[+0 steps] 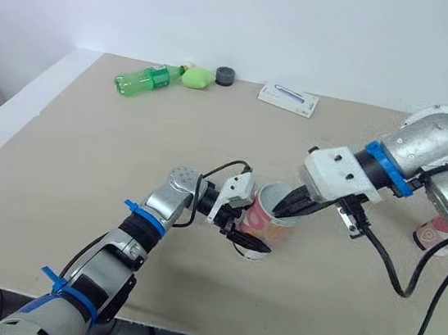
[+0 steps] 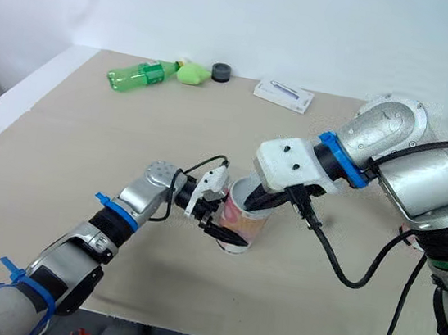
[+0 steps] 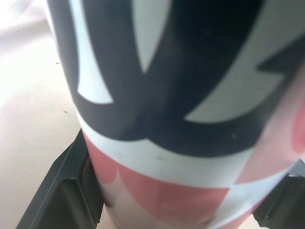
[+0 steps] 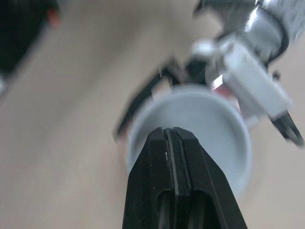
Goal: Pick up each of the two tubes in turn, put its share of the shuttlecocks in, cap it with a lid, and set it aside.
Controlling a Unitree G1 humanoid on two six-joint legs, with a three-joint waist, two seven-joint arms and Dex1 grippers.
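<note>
Because the tube has to have the white lid pressed onto its mouth, my left gripper clamps its lower body and holds it tilted near the middle of the table, mouth turned toward my right arm. My right gripper has its fingers pressed together, tips pressing on the lid over that mouth. Nothing shows between them. I judge capping is under way, not loading. A dark round piece, perhaps a lid, lies at the far edge.
</note>
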